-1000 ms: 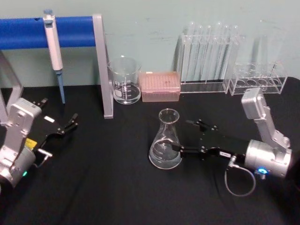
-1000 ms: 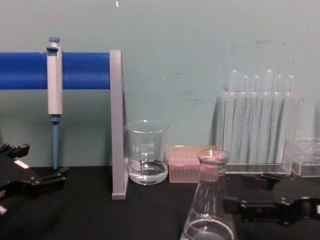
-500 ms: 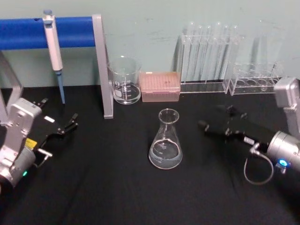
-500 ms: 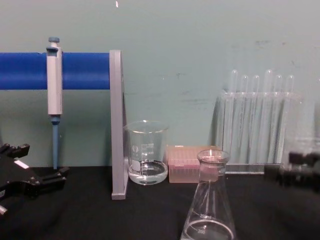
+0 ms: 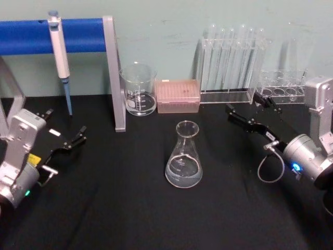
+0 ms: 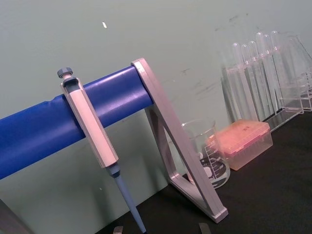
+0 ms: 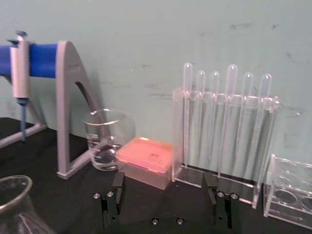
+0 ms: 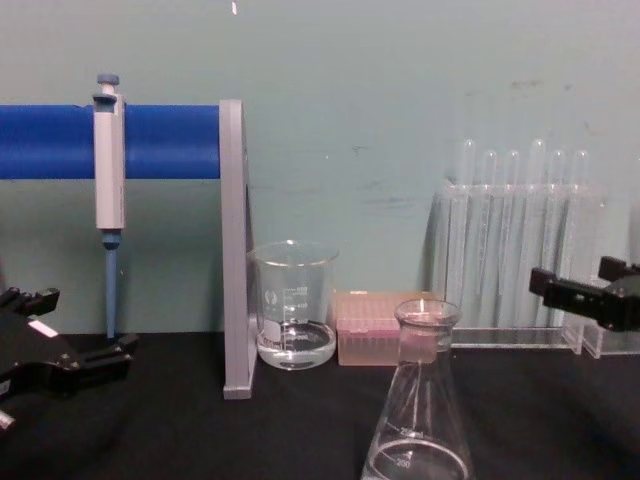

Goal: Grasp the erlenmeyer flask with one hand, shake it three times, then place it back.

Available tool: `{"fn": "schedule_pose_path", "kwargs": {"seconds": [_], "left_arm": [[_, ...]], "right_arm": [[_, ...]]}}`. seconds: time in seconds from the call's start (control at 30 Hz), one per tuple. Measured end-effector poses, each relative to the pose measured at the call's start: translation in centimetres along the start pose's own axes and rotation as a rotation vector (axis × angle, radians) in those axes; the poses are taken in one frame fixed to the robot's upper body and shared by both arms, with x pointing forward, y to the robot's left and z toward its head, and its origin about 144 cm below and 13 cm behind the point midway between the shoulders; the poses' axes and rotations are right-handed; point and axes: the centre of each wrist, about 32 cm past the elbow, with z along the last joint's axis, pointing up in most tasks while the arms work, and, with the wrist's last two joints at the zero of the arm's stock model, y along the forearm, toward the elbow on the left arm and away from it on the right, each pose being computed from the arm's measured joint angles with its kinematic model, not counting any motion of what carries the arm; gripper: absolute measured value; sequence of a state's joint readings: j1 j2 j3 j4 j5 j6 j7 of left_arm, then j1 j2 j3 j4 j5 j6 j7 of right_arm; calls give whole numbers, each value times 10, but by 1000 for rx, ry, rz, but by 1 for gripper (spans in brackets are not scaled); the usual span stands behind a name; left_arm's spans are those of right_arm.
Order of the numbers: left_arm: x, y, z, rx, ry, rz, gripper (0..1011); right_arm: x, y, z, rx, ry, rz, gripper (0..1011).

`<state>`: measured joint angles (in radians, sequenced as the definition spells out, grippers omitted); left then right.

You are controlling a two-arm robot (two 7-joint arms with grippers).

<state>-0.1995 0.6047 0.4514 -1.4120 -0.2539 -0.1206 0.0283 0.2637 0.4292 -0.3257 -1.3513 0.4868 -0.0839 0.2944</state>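
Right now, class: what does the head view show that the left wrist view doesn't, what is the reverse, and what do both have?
Head view, not left wrist view: the erlenmeyer flask standing free mid-table, the open left hand at the table's left, and the open right hand off to the flask's right, near the racks.
Left wrist view, not head view: the grey stand frame from the side, a sloping triangle down to its foot.
Both: the pipette hanging on the blue bar, the beaker, the pink tip box and the test tube rack.

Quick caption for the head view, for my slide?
Erlenmeyer flask standing free on the black table; right gripper open beside it, left gripper parked.
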Motion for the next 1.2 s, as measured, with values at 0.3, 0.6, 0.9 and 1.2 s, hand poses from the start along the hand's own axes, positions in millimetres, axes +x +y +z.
{"fn": "schedule_pose_path", "kwargs": {"seconds": [0.3, 0.6, 0.9, 1.2], "left_arm": [[0, 0, 0, 0, 0, 0, 1001], [0, 0, 0, 0, 0, 0, 1001], [0, 0, 0, 0, 0, 0, 1001], [0, 0, 0, 0, 0, 0, 1001]], "right_arm": [[-10, 6, -16, -39, -15, -51, 1000], [-11, 10, -32, -83, -7, -59, 1000], [-11, 11, -38, -112, 1, -80, 1000], [-11, 10, -37, -113, 0, -82, 1000]]}}
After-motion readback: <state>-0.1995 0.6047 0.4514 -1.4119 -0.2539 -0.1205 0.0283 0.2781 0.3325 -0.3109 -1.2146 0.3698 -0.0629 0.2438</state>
